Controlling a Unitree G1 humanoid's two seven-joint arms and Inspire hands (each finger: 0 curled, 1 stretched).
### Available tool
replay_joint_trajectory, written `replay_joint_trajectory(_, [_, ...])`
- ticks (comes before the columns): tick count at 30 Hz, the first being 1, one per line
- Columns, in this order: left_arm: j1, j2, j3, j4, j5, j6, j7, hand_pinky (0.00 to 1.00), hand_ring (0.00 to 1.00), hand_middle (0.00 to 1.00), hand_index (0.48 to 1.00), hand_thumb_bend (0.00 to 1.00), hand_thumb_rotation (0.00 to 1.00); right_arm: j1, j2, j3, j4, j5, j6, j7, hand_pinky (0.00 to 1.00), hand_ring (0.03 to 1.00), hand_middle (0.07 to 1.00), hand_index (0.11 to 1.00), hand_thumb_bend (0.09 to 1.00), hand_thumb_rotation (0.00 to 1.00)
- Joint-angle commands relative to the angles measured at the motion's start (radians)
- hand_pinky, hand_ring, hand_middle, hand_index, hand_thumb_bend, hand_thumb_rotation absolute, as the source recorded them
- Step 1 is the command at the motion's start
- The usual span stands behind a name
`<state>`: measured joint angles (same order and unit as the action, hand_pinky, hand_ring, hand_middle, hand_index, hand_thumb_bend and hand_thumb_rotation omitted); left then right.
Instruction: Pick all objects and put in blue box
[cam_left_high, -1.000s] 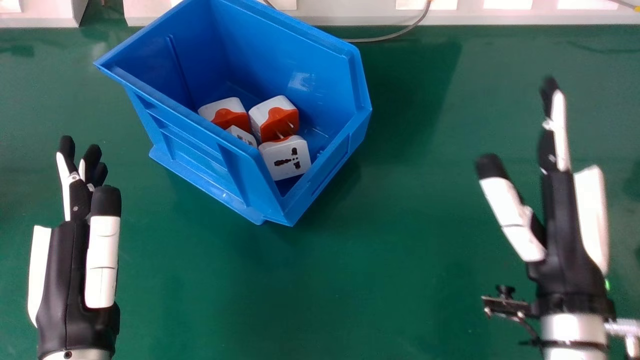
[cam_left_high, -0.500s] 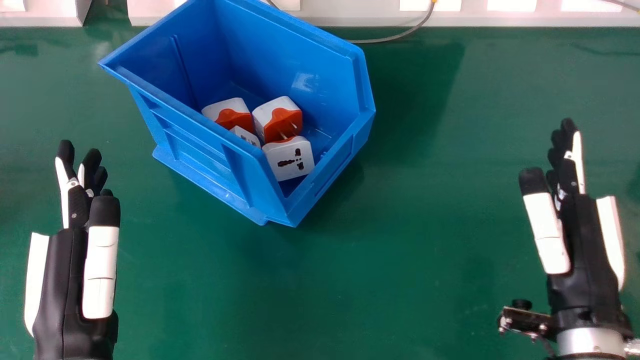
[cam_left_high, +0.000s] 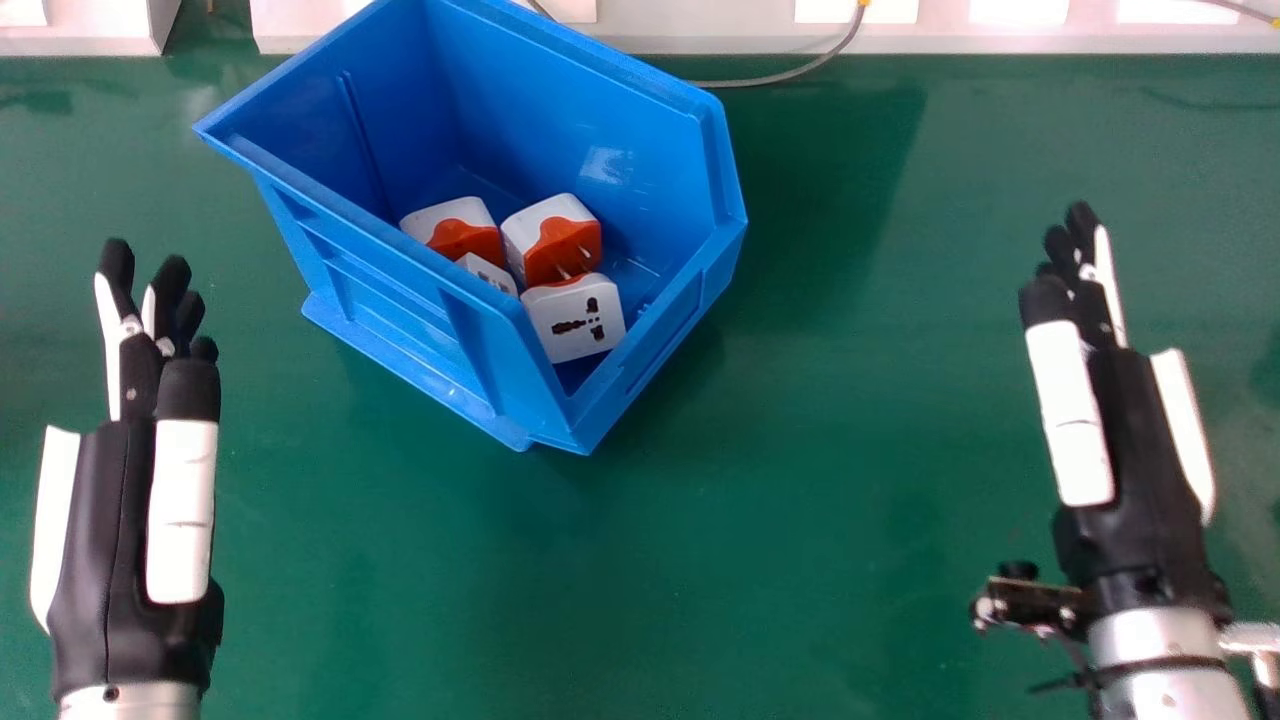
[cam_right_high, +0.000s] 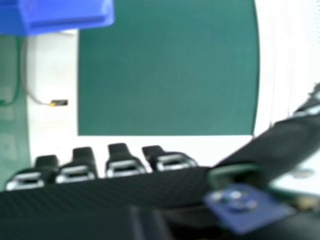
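In the head view, the blue box (cam_left_high: 400, 330) stands at the upper middle of the green table, holding several white and orange plug adapters (cam_left_high: 576, 318). My left hand (cam_left_high: 110, 530) is at the left, in front of and apart from the box, its fingers straight and nothing in it. At the right, my right hand (cam_left_high: 1135, 450) is open and holds nothing, well away from the box. The right hand view has part of the blue box (cam_right_high: 67, 15) and the fingertips of the right hand (cam_right_high: 122, 162).
The green table (cam_left_high: 800, 560) stretches between and around both hands. A pale frame (cam_left_high: 1000, 38) runs along its far edge, and a grey cable (cam_left_high: 790, 72) lies near the box's back right.
The right hand first drew back to the right and nearer, then moved a little forward and left; its thumb is closer to its fingers. My left hand has stayed roughly in place.
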<state>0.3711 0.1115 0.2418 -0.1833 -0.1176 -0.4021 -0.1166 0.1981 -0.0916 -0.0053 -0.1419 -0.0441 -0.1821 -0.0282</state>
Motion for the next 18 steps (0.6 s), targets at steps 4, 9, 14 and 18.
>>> replay_joint_trajectory(4, [-0.025,0.007,0.006,0.002,0.022,-0.002,0.016,1.0,1.0,1.0,1.0,0.85,0.98,-0.052,0.019,0.0,0.05,-0.003,-0.016,0.002,1.0,1.0,1.0,1.0,0.431,1.0])
replay_joint_trajectory(9, [-0.037,-0.014,-0.007,0.012,0.04,-0.011,0.037,1.0,1.0,1.0,1.0,0.82,0.99,-0.077,0.017,-0.011,0.078,0.0,-0.029,0.002,1.0,1.0,1.0,1.0,0.452,1.0])
replay_joint_trajectory(14, [-0.025,-0.04,-0.024,0.019,0.043,-0.041,0.043,1.0,1.0,1.0,1.0,0.82,0.99,-0.049,0.015,-0.022,0.079,0.0,-0.062,0.005,1.0,1.0,1.0,1.0,0.481,1.0])
replay_joint_trajectory(18, [-0.035,-0.056,-0.034,0.043,0.053,-0.062,0.053,1.0,1.0,1.0,1.0,0.79,0.99,-0.033,0.018,-0.026,0.079,0.0,-0.082,0.004,1.0,1.0,1.0,1.0,0.44,1.0])
